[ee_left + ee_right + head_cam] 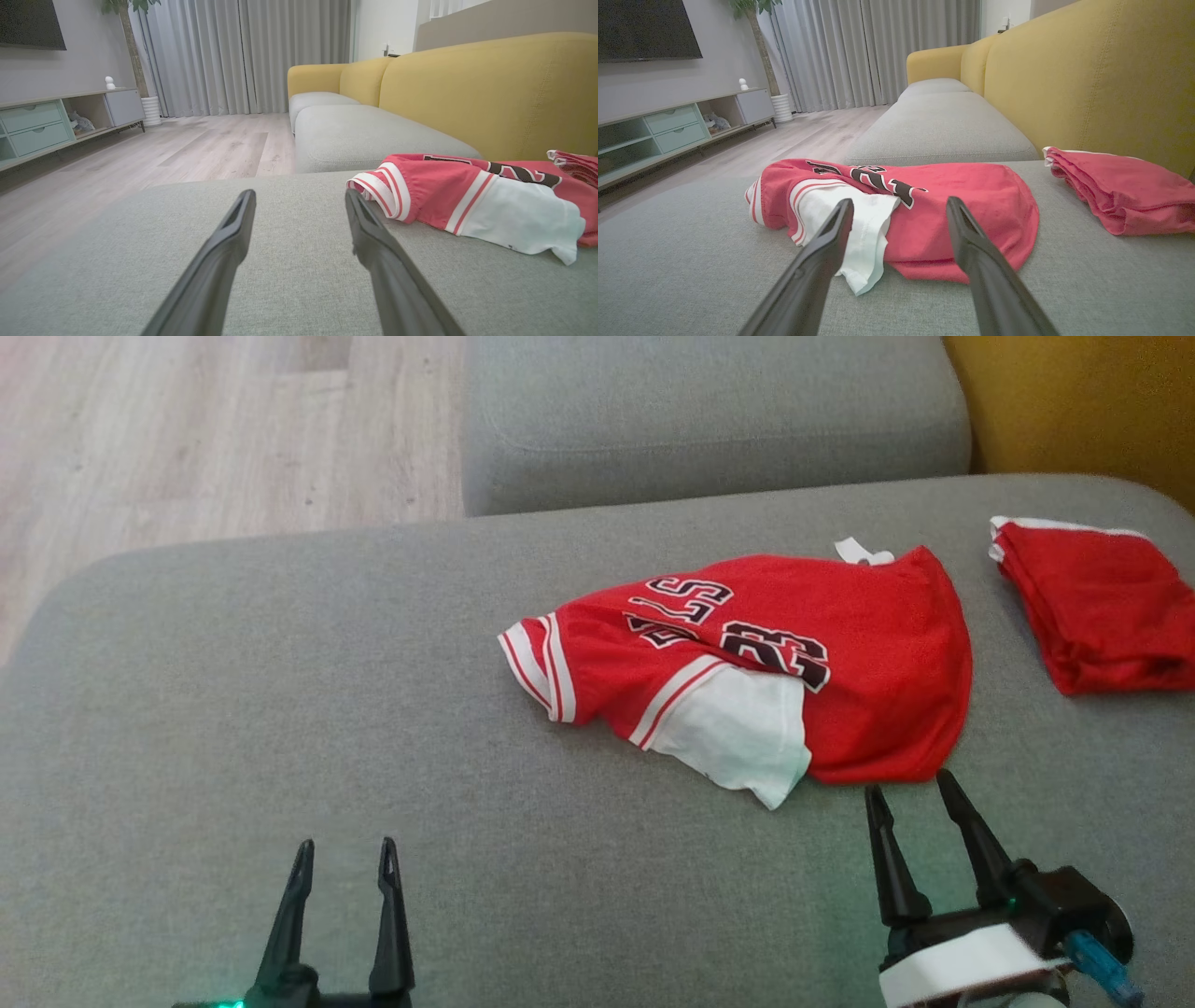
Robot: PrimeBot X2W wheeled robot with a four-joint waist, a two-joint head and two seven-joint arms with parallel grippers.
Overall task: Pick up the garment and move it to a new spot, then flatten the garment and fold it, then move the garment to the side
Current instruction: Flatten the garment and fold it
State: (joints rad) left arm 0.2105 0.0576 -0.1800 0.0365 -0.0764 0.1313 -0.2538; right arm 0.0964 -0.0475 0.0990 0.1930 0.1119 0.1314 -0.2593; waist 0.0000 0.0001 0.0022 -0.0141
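On the grey sofa seat [280, 709], head view, the garment [868, 644] lies crumpled toward three o'clock: a red jersey with black lettering, red-and-white striped trim and a white layer poking out underneath. A folded red cloth [1097, 607] lies apart from it at two o'clock. The left gripper [345, 845] at seven o'clock and the right gripper [908, 784] at five o'clock hold their fingers wide and empty, the right tips just short of the hem.

Left wrist view: fingers spread, jersey [430, 200] at three o'clock.

Right wrist view: fingers spread, jersey [971, 205] at twelve o'clock.
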